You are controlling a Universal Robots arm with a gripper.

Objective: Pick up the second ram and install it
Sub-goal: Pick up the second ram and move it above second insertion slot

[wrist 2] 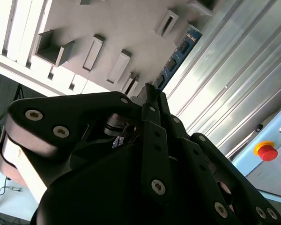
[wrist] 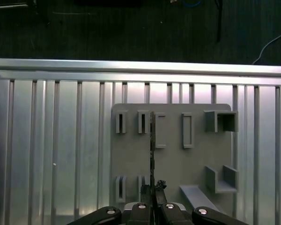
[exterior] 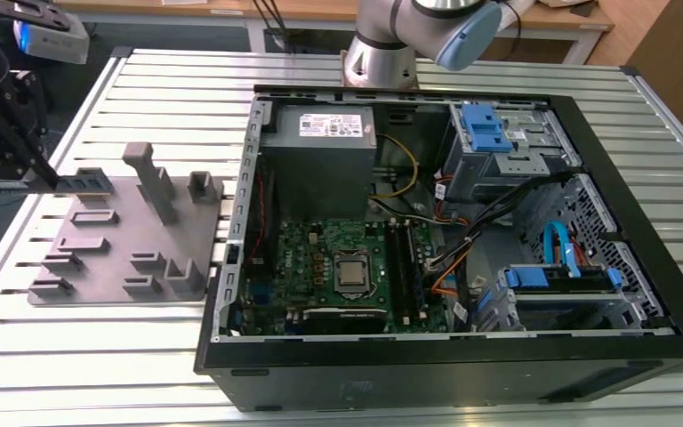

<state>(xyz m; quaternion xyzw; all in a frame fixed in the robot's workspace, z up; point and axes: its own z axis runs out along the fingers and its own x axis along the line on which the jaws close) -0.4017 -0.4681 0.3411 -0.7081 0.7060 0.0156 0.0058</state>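
Note:
My gripper (exterior: pixel 47 181) stands at the exterior view's left, over the far corner of the grey fixture block (exterior: pixel 122 258). It is shut on the second ram (exterior: pixel 83 184), a thin dark stick that juts from the fingertips toward the exterior view's left and right. In the first wrist view the ram (wrist: pixel 152 140) shows edge-on, running from the gripper (wrist: pixel 152 186) across the fixture (wrist: pixel 173 159) between its slots. The ram's blue circuit board shows in the second wrist view, ahead of the gripper (wrist 2: pixel 152 90). Whether the ram still touches the fixture I cannot tell.
An open computer case (exterior: pixel 229 267) lies on the slatted metal table (exterior: pixel 104 356), at the exterior view's right of the fixture. Inside are the motherboard (exterior: pixel 317 276), long memory slots (exterior: pixel 404 267), loose cables and blue drive brackets (exterior: pixel 484 129). A red stop button (wrist 2: pixel 266 151) sits beyond the table.

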